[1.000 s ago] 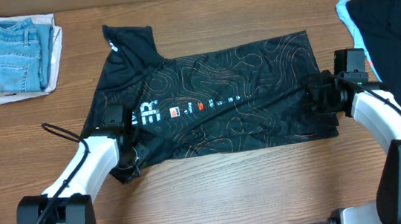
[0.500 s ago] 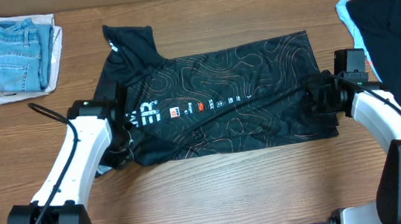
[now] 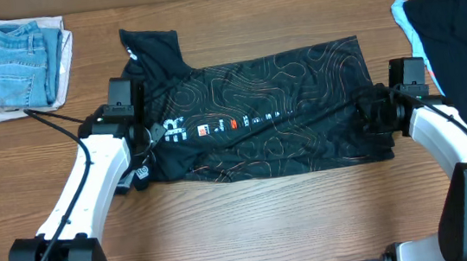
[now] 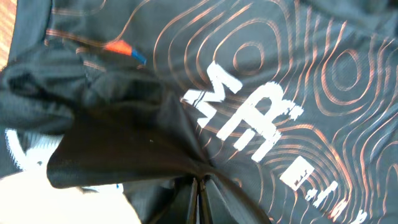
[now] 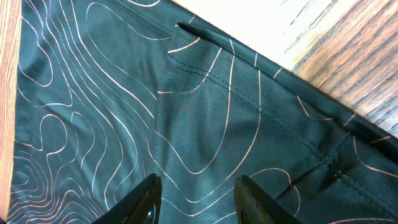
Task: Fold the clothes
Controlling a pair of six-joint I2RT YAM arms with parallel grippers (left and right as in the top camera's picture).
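Black shirt [image 3: 275, 113] spread across centre of frame on wooden table [image 3: 252, 224], left gripper [image 4: 198, 190] pinched shut on bunched fabric at shirt's left end, right gripper [image 5: 198, 183] half open, jaws apart over flat cloth at right hem

The black, orange-lined shirt [image 3: 275, 109] is fine matt knit cloth. The brown table [image 3: 269, 222] shows smooth wood grain.
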